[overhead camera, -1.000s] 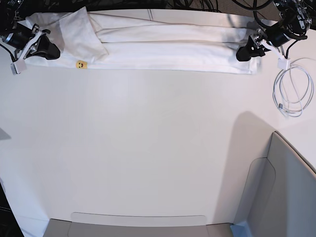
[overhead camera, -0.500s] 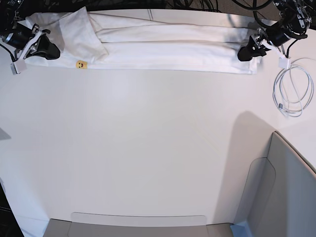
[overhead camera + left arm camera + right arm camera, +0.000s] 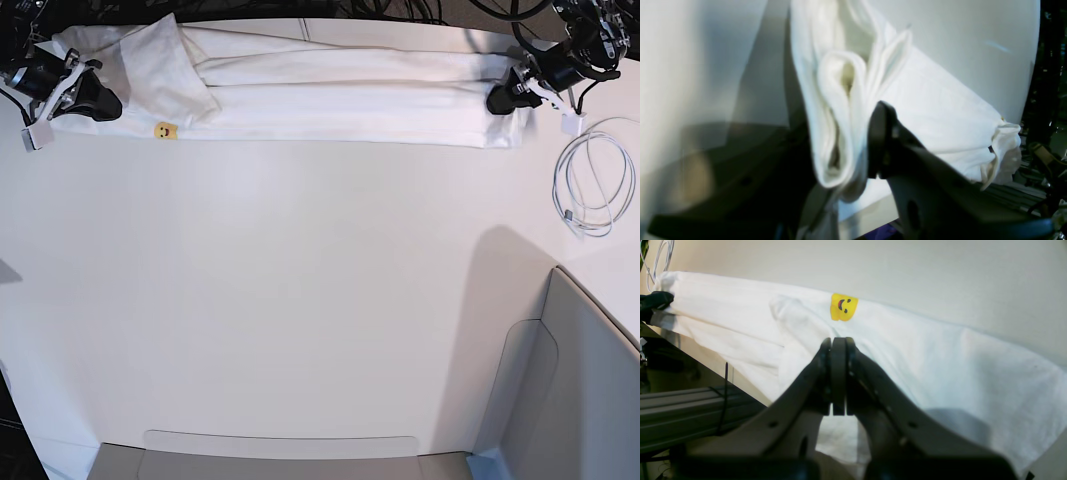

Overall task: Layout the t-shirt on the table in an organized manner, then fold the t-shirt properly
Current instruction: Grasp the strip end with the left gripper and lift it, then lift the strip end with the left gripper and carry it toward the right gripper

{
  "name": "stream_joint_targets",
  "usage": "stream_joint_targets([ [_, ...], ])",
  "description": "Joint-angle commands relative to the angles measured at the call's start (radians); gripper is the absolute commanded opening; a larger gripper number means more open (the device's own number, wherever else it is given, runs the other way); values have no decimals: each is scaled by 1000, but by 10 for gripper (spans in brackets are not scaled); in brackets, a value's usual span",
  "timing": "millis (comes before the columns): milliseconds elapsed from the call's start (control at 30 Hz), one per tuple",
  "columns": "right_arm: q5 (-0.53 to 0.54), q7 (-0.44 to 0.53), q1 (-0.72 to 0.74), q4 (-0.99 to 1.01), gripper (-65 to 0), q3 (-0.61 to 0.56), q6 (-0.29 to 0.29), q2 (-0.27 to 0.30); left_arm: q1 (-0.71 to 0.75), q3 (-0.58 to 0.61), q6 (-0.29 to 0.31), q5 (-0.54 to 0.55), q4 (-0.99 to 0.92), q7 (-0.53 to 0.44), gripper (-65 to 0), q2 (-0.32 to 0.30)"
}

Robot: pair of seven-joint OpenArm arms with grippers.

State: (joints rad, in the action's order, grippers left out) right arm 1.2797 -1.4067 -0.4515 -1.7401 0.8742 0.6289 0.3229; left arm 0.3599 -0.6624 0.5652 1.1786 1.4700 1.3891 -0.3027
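The white t-shirt [image 3: 340, 100] lies folded into a long narrow band along the table's [image 3: 300, 300] far edge, with a sleeve flap at its left end and a small yellow smiley print [image 3: 164, 130]. My left gripper [image 3: 497, 101] is at the band's right end. In the left wrist view it [image 3: 840, 156] is shut on thick folds of the t-shirt [image 3: 940, 126]. My right gripper [image 3: 100, 102] rests over the band's left end. In the right wrist view its jaws [image 3: 838, 346] are pressed together over the t-shirt [image 3: 923, 366], just short of the smiley [image 3: 843, 306]. No cloth shows between them.
A coiled white cable [image 3: 592, 185] lies on the table at the right, close to the left gripper. A grey angular bin [image 3: 575, 390] stands at the front right, and a grey tray edge [image 3: 280, 450] runs along the front. Dark cables and framing lie beyond the far edge.
My left gripper has moved a little toward the far edge and right with the shirt's end, drawing the band's right part slightly away. The right gripper has barely moved.
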Motion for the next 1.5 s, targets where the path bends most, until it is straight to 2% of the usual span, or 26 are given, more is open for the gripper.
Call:
stream_joint_targets([
  [0,21,10,1,-13,-650,9,3,15,-6,-6,-6,-21,-13,7,-538,-13],
  [100,21,10,1,-13,-650,10,3,15,-19,-3,-6,-19,-45,7,-581,-14],
  [167,21,10,1,-13,-650,10,3,15,-19,0,-6,-19,-52,7,-650,-14],
  [467,18,10,1,-11,-650,6,3,15,-19,-7,-6,-10,-16,7,-650,-16],
  [733,-64,10,23,-11,-650,6,1,15,-15,-1,-6,-10,215,7,-650,-13],
  [900,-68,10,27,-11,-650,6,1,15,-9,3,-6,-10,358,7,-650,-11],
  [1233,-94,10,43,-13,-650,10,-1,15,20,183,-6,-10,509,7,-650,-8],
  [1467,-96,10,40,-11,-650,10,-1,15,18,257,-6,-12,515,7,-650,55],
])
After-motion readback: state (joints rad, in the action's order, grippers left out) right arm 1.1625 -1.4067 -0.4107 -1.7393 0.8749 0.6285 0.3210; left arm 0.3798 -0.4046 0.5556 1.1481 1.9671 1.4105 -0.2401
